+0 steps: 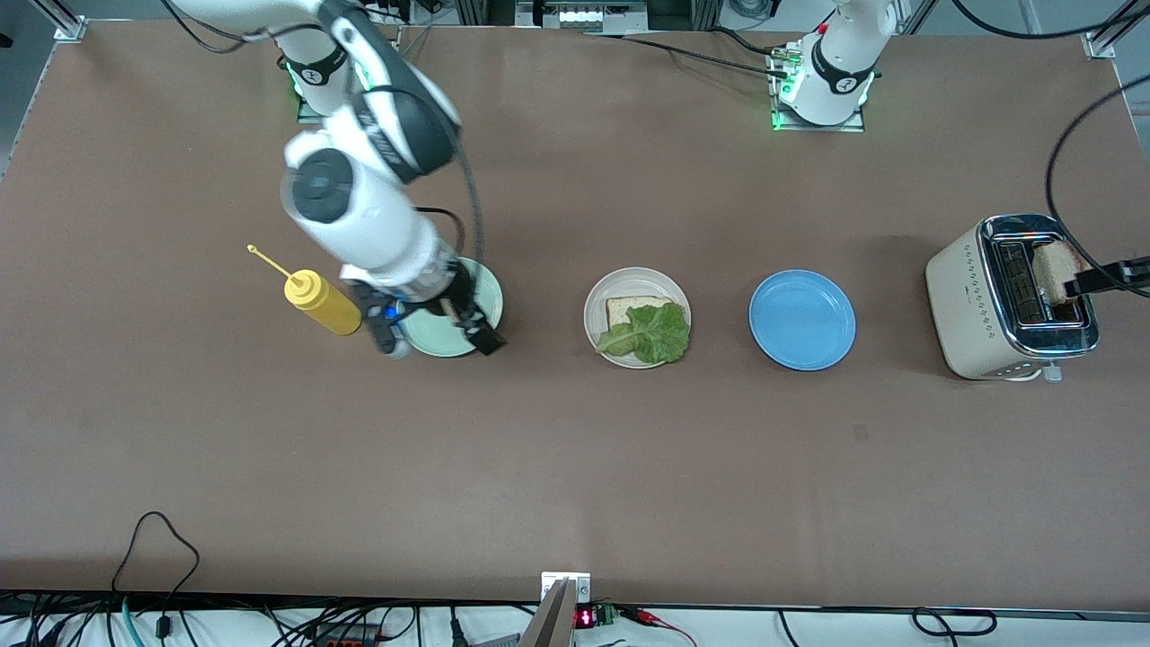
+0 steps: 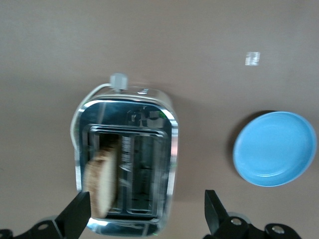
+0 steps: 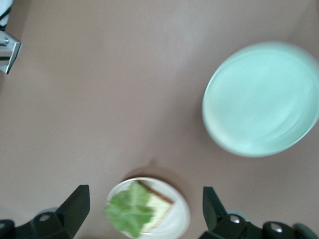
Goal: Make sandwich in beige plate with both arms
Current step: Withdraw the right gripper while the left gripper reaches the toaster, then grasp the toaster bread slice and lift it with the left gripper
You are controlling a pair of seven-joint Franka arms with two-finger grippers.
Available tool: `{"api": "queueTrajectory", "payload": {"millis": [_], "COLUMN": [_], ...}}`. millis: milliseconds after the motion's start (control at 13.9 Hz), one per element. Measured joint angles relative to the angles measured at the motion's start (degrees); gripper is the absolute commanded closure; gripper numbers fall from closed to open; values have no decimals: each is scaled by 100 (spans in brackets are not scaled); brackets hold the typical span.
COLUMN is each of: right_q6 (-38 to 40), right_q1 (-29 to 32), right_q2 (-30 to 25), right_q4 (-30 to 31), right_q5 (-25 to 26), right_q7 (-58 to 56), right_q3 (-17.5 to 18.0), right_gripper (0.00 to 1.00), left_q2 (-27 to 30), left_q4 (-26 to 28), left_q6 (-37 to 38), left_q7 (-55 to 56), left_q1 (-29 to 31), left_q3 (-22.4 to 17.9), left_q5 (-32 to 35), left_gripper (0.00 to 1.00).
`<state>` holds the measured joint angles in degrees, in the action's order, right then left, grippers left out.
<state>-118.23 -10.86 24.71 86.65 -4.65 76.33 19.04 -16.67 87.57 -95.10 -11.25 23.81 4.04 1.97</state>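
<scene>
The right gripper (image 1: 437,331), small, black and two-fingered, hangs over the round mint-green plate (image 1: 485,289) with its jaws spread wide and nothing between them; its wrist view shows both black fingers (image 3: 75,206) apart, with that mint-green plate (image 3: 260,98) and the food plate below. Just beside this plate, toward the right arm's end of the table, lies a yellow plastic squeeze bottle (image 1: 320,301) with a thin pointed nozzle. The left gripper (image 2: 144,211) is over the cream-and-chrome two-slot toaster (image 1: 1010,296) at the left arm's end of the table, its jaws also wide and holding nothing; one black finger (image 1: 1107,274) shows in the front view beside a brown-crusted slice of bread (image 1: 1057,266) standing upright in a toaster slot. Between the two arms' work areas sits the round beige plate (image 1: 599,305), carrying one pale bread slice (image 1: 629,310) with a ruffled green lettuce leaf (image 1: 651,334) laid on it, the leaf overhanging the rim nearer the front camera. A round blue plate (image 1: 801,320) lies between the beige plate and the toaster, apart from both, on the brown table (image 1: 575,467).
</scene>
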Motion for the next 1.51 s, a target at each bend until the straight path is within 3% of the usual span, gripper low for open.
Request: {"api": "queueTrajectory", "payload": {"millis": [287, 646, 790, 934, 1149, 1364, 1508], "right_q6": [1369, 2899, 3137, 3178, 3178, 3183, 3186], "right_q1": [1187, 1555, 1615, 1649, 1614, 1681, 1752], "right_q2": [-590, -1087, -1245, -1443, -1696, -1747, -1778], "right_q4": [39, 48, 49, 49, 51, 51, 51], "right_q5": [-400, -408, -290, 126, 734, 729, 671], "right_q7": [-3148, -6653, -7719, -8368, -8452, -8453, -8457], "right_q3": [-153, -1525, -2090, -2351, -2328, -2328, -2336], "right_gripper": [0, 0, 0, 0, 0, 0, 0], "left_q2": [-654, -948, -948, -948, -957, -994, -1031], "left_q4": [-73, 6, 17, 19, 38, 47, 56], "left_q6": [14, 394, 505, 559, 581, 581, 581], "left_q7": [-547, -663, -675, -696, -705, -706, -706], "left_q1": [671, 746, 745, 746, 749, 752, 775], "left_q3": [-5, 17, 26, 28, 28, 29, 27], "left_q5": [11, 11, 11, 11, 11, 11, 11], "left_gripper": [0, 0, 9, 15, 19, 22, 35]}}
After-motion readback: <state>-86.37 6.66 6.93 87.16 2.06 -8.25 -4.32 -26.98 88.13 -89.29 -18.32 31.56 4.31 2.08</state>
